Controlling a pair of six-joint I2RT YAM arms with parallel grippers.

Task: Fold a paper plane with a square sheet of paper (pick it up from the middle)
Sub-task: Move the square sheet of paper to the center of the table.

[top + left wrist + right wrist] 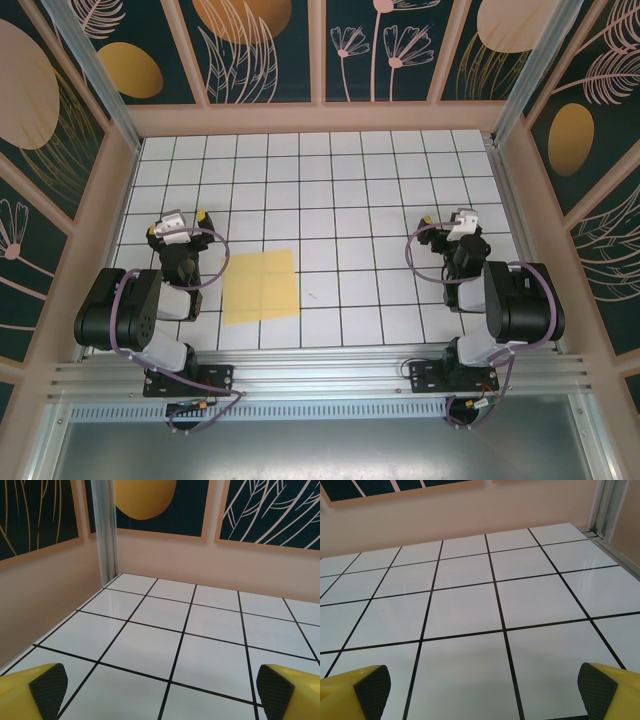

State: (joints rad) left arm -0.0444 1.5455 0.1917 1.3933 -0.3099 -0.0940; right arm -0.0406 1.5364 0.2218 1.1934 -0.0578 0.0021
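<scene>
Pale-yellow square sheet of thin paper (261, 287): lies flat and unfolded, faintly creased, on the white grid-tiled table (340, 190) near its front edge, just right of the left arm, with neither gripper touching it.
Left gripper (178, 221): jaws spread wide and empty; its yellow fingers with black pads (47, 689) hang over bare tiles.
Right gripper (449, 220): also spread wide and empty, well apart from the paper.

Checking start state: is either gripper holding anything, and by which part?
Nothing held: left gripper and right gripper both open, empty; the square sheet of paper lies flat, untouched.
</scene>
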